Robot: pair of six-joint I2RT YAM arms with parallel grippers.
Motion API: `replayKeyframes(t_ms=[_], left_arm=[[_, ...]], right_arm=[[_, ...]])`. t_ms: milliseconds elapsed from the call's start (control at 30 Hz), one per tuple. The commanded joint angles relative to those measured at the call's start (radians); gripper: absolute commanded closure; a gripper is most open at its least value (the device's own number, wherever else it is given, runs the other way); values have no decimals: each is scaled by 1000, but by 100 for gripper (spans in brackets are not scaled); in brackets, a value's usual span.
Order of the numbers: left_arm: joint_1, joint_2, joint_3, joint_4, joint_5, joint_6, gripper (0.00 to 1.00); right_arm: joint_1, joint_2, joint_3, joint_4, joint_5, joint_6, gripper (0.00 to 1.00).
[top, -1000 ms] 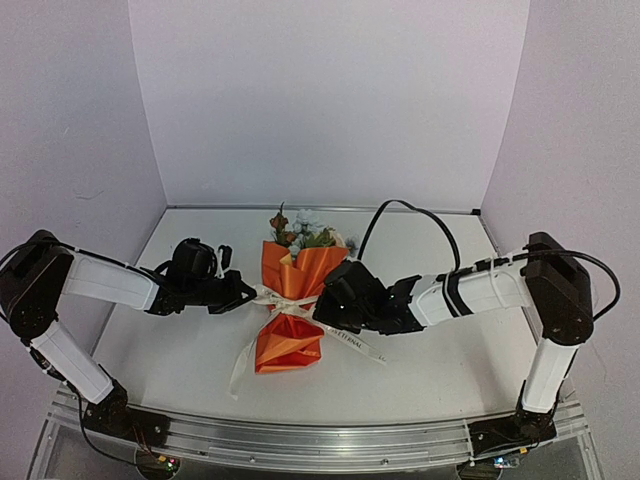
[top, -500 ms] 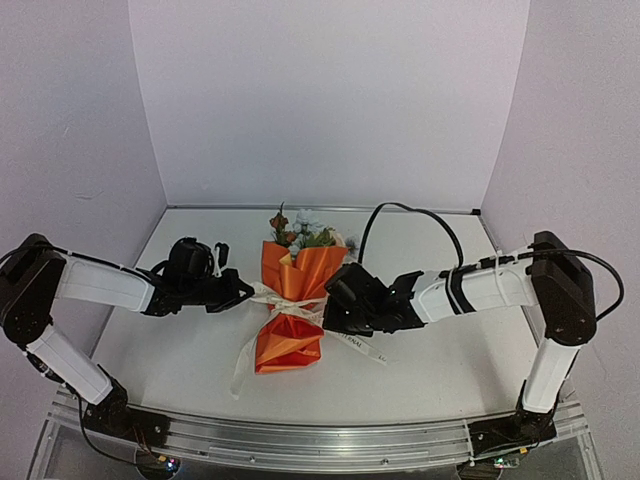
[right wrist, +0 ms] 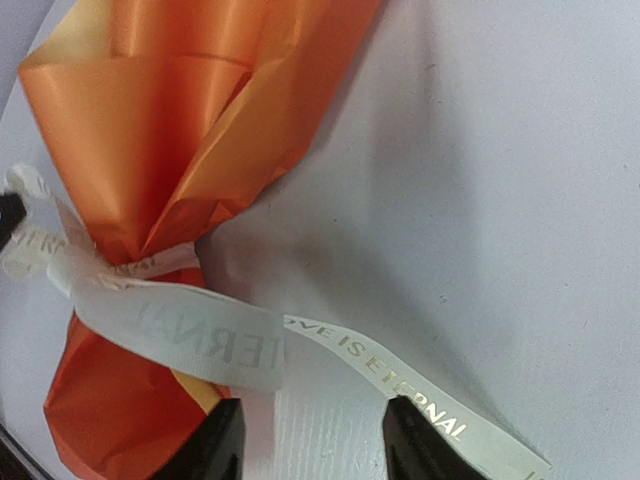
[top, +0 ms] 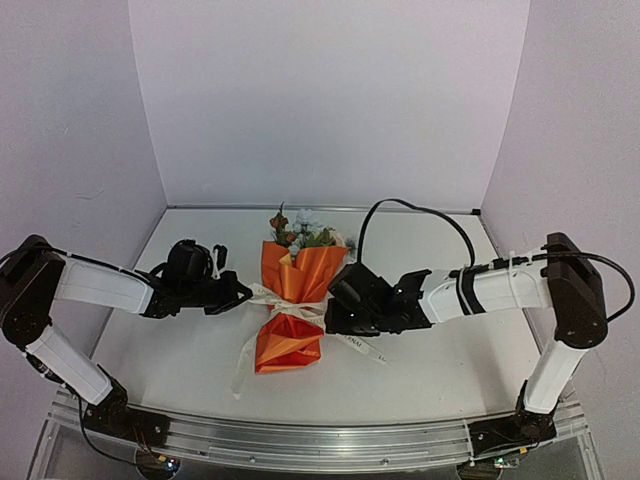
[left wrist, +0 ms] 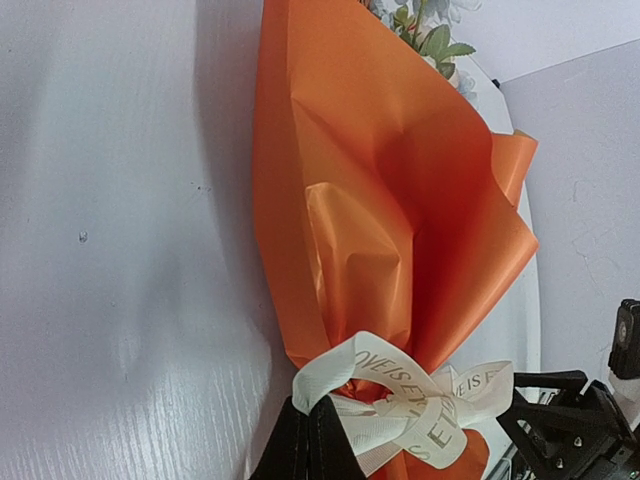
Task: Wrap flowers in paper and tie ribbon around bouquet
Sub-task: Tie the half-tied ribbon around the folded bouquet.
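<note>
The bouquet lies mid-table, its orange paper (top: 296, 290) pinched at the waist by the cream ribbon (top: 282, 302), with the flowers (top: 300, 232) poking out at the far end. My left gripper (top: 243, 293) is at the waist's left side. In the left wrist view that gripper (left wrist: 311, 408) is shut on a loop of the lettered ribbon (left wrist: 420, 395) below the paper (left wrist: 390, 220). My right gripper (top: 330, 316) sits at the waist's right side. Its wrist view shows the gripper (right wrist: 315, 440) open, and the ribbon's right loop hangs loose above the gap between its fingers (right wrist: 216, 446).
A black cable (top: 410, 208) arcs over the right arm toward the back wall. The aluminium rail (top: 320, 440) with both arm bases runs along the near edge. Ribbon tails trail on the white table (top: 420, 370) at either side of the wrap's lower end.
The right gripper has opened and let go of the ribbon's right loop, and its arm has drawn slightly to the right. The left gripper keeps its hold on the left loop.
</note>
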Motion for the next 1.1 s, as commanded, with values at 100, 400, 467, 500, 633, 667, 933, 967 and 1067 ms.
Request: replayKeyframes(t_ms=[100, 400, 467, 500, 633, 667, 933, 967, 1067], left_arm=[[4, -26, 5, 25, 1, 14, 100], [4, -22, 12, 25, 6, 16, 100], [4, -22, 14, 25, 7, 17, 100], [4, -22, 14, 26, 9, 17, 100], [4, -22, 16, 26, 8, 19, 100], [4, -24, 16, 24, 5, 19, 100], [8, -51, 11, 1, -46, 20, 100], [10, -55, 8, -3, -55, 18, 100], [19, -64, -1, -13, -74, 13, 100]], right_arm=[[13, 12, 50, 52, 22, -96, 39], [13, 107, 101, 69, 86, -75, 48], [12, 122, 111, 80, 112, -75, 48], [11, 130, 117, 85, 126, -75, 48], [10, 144, 122, 113, 177, -74, 65], [11, 140, 121, 116, 188, -74, 75], [13, 91, 118, -2, 245, -59, 100], [13, 87, 122, -31, 252, -57, 100], [26, 78, 134, -107, 274, -54, 100]])
